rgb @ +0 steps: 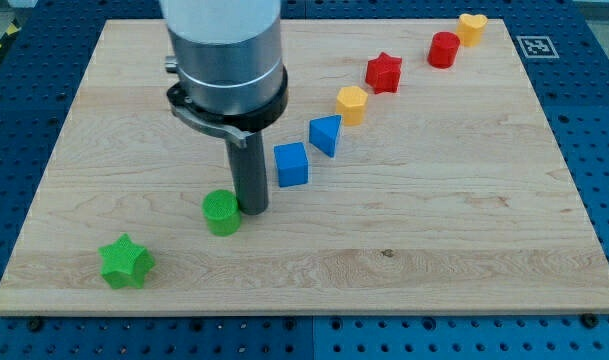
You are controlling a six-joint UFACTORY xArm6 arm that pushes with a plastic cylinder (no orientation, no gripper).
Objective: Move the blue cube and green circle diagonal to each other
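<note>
- Camera view: a pale wooden board [434, 240] lies on a blue perforated table [599, 110]; nothing here is a container, and the blocks simply rest on the board's surface.
- The green circle [222, 213] sits left of the board's middle, towards the view's bottom.
- The blue cube [292, 164] stands up and to the right of the green circle, a short gap between them, so the two already lie on a slant to one another.
- A blue wedge-like block [325, 134] comes next, just up and right of the cube, near it but apart.
- A yellow block [352, 103], roughly hexagonal, follows on the same slanting line.
- A red star [384, 72] lies further up and right.
- A red cylinder [444, 49] and a yellow heart-like block [471, 28] sit close together near the board's top right corner.
- A green star [125, 262] lies alone near the bottom left corner, well apart from the others.
- The arm's wide grey housing [224, 60] comes down from the view's top, upright, and narrows into the dark rod.
- My tip [254, 210] rests on the board just right of the green circle, touching or nearly touching its side, and below and left of the blue cube.
- There are no jaws on this arm, only the rod, so it grips nothing.
- A black-and-white marker [533, 45] sits on the table beyond the board's top right corner.
</note>
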